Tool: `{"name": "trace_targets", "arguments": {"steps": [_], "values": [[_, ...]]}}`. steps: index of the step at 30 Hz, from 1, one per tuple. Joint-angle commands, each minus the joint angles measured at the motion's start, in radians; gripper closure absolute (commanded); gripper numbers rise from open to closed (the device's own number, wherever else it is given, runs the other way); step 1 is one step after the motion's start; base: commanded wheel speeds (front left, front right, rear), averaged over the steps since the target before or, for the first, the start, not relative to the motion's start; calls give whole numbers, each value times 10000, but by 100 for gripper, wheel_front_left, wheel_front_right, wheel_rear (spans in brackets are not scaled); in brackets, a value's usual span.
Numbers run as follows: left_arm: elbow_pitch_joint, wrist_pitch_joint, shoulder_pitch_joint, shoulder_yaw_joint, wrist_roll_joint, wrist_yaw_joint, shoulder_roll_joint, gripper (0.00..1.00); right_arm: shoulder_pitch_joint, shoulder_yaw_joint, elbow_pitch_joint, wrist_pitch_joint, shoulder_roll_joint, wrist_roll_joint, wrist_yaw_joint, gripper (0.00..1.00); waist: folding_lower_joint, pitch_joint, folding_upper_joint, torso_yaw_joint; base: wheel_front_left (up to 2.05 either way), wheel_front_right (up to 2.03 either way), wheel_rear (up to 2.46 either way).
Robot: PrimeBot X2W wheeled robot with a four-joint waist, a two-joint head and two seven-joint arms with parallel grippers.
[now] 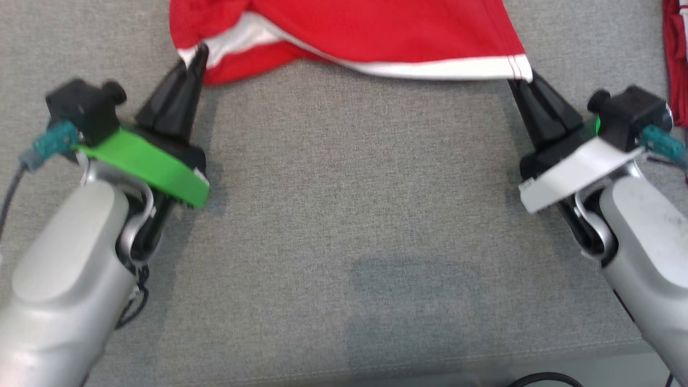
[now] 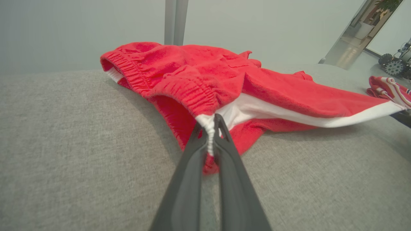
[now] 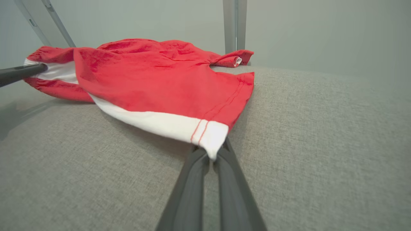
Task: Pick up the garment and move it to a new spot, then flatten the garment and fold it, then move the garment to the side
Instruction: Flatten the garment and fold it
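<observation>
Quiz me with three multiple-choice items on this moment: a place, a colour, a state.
1. Where does the right gripper hold the red fabric shorts with a white side stripe? A. elastic waistband B. white hem corner C. middle of the red panel
2. What colour is the plastic collar behind the left gripper? A. white B. blue C. green
3. How is the left gripper? A. open above the cloth B. shut on the waistband end C. shut on nothing
Answers: 1 B, the stitched white corner sits between its fingers; 2 C, a green band wraps that wrist; 3 B, its fingers pinch the gathered white edge.
</observation>
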Motion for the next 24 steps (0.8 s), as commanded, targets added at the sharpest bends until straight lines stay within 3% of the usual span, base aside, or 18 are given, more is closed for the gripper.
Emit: {"name": "trace_targets", "arguments": {"steps": [1, 12, 17, 24], "values": [[-323, -43, 992, 233, -6, -27, -32, 100, 862, -233, -297, -22, -140, 141, -12, 100, 1, -1409, 0, 178, 0, 0, 0], [-1557, -37, 6296, 787, 502, -28, -670, 100, 5565, -1075, -1634, -23, -883, 60, -12, 100, 1, -3126, 0, 450, 0, 0, 0], [-1809, -35, 7800, 1316, 433, -27, -1162, 100, 7503, -1253, -1848, -24, -1115, 283, -14, 100, 1, -3655, 0, 678, 0, 0, 0], [-2473, 37, 9051, 1131, -198, -28, -1371, 100, 8808, -1326, -2218, 162, -1569, 838, -14, 100, 1, -3983, 0, 828, 0, 0, 0]]}}
